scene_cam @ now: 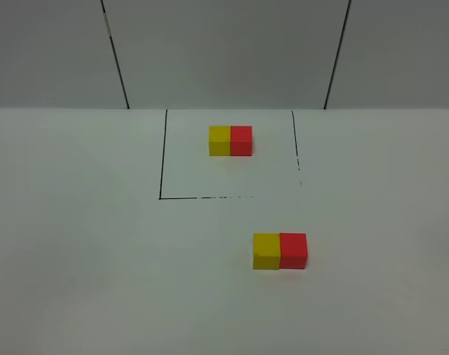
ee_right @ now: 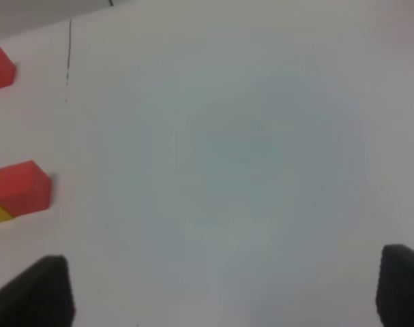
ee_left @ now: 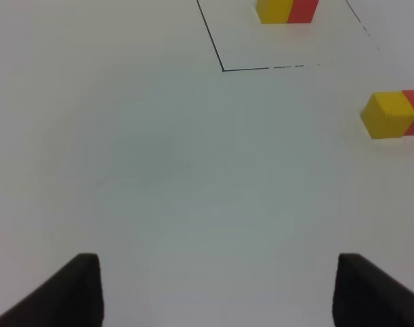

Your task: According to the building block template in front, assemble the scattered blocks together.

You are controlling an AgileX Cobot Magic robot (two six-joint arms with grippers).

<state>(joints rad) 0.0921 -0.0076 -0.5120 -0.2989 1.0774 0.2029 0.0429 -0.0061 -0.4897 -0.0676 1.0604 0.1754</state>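
The template, a small yellow cube point(scene_cam: 220, 140) joined to a small red cube point(scene_cam: 241, 140), stands inside the black outlined square point(scene_cam: 161, 198) at the back. The bigger yellow block point(scene_cam: 266, 251) and red block point(scene_cam: 293, 250) sit side by side and touching, yellow left, red right, in front of the square. Neither arm shows in the high view. The left gripper point(ee_left: 217, 293) is open and empty over bare table; the yellow block point(ee_left: 389, 114) lies far off to one side. The right gripper point(ee_right: 224, 293) is open and empty; the red block point(ee_right: 24, 187) is at that view's edge.
The white table point(scene_cam: 98, 259) runs back to a grey panelled wall point(scene_cam: 224, 52). The square's thin black outline is broken along its front and right sides. The template also shows in the left wrist view point(ee_left: 287, 10).
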